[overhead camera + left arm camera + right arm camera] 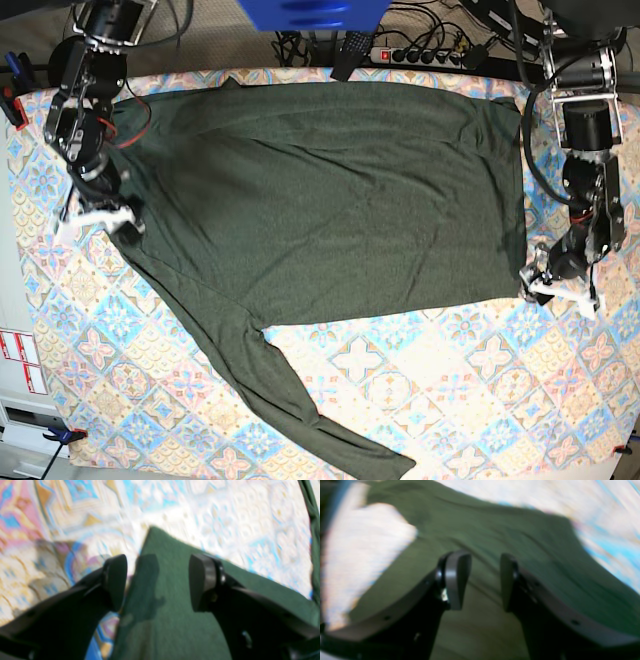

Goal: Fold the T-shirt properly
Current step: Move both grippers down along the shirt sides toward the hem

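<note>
The dark green T-shirt (pixel 320 190) lies spread flat on the patterned cloth, one long sleeve (pixel 290 390) trailing toward the front. My left gripper (pixel 535 285) hovers at the shirt's front left corner. In the left wrist view the left gripper (pixel 158 580) is open, its fingers (pixel 116 580) straddling that pointed corner of the T-shirt (pixel 170 620). My right gripper (pixel 120 222) sits at the shirt's right edge, near where the sleeve starts. Seen from the right wrist, the right gripper (pixel 482 580) is open just above the wrinkled T-shirt (pixel 520 542), gripping nothing.
A colourful patterned tablecloth (pixel 480 380) covers the table. Behind the shirt lie a power strip (pixel 430 55) and cables, with a blue object (pixel 310 12) at the back edge. A thin green strand (pixel 313 530) crosses the left wrist view's right side.
</note>
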Available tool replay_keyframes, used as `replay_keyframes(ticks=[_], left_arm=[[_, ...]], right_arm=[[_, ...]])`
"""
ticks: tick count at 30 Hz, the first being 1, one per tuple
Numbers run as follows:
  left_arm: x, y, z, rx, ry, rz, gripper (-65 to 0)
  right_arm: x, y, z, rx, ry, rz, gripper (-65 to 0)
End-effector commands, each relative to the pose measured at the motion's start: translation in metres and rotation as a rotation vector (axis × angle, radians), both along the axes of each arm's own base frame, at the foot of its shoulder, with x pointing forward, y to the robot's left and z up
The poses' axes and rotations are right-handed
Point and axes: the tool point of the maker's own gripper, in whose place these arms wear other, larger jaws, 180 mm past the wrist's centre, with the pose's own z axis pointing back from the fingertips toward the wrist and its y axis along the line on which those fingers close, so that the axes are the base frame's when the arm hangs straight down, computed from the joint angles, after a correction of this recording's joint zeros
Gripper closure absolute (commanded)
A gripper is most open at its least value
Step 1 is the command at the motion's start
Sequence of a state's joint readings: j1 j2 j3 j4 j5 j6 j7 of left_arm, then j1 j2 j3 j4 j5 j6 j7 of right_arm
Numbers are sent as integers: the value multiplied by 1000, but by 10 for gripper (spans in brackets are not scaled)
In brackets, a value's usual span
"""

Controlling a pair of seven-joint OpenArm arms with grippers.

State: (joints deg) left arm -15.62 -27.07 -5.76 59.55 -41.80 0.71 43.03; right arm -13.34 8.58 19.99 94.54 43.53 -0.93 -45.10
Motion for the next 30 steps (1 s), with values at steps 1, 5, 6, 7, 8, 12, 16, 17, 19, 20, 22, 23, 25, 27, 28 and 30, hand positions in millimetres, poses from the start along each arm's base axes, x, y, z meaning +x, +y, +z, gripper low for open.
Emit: replay_keyframes(ticks=[1,5,6,7,8,12,16,17,19,20,22,23,25,27,28,30], left_arm=[[15,1,11,19,-37,-5,-391],[20,-6,-3,72,-14,-17,-391],[19,-6,-8,84,-7,-19,-391],[18,-7,-12,99,-2,-22,-391],[18,-8,-16,108,-2,-19,-391],[14,-10,-30,136,14,-13,-391],[12,-6,-32,152,6,-6,-391],[12,-6,-32,152,6,-5,-391],[12,-5,-32,155,8,-5,-391],[12,-5,-32,155,8,-5,-391],[11,-6,-34,155,11,-6,-391],[8,-6,-36,155,17,-7,-391],[3,-8,-41,146,28,-9,-391],[2,-16,-45,134,31,-16,-391],[3,-24,-47,123,31,-23,-388],[-5,-33,-57,108,52,-30,-385]], right_arm=[[10,-5,15,-16,-57,4,-228],[10,-5,15,-16,-57,4,-228],[10,-5,15,-16,-57,4,-228],[10,-5,15,-16,-57,4,-228],[10,-5,15,-16,-57,4,-228],[10,-5,15,-16,-57,4,-228],[10,-5,15,-16,-57,4,-228],[11,-4,15,-15,-57,6,-228],[11,-4,15,-15,-57,6,-228],[11,-4,15,-15,-57,6,-228],[11,-4,15,-14,-57,5,-228],[11,-4,15,-14,-57,5,-228],[10,-3,15,-12,-57,5,-228],[10,-3,15,-12,-57,5,-228],[10,-3,15,-12,-57,5,-228],[11,-3,16,-14,-59,6,-228]])
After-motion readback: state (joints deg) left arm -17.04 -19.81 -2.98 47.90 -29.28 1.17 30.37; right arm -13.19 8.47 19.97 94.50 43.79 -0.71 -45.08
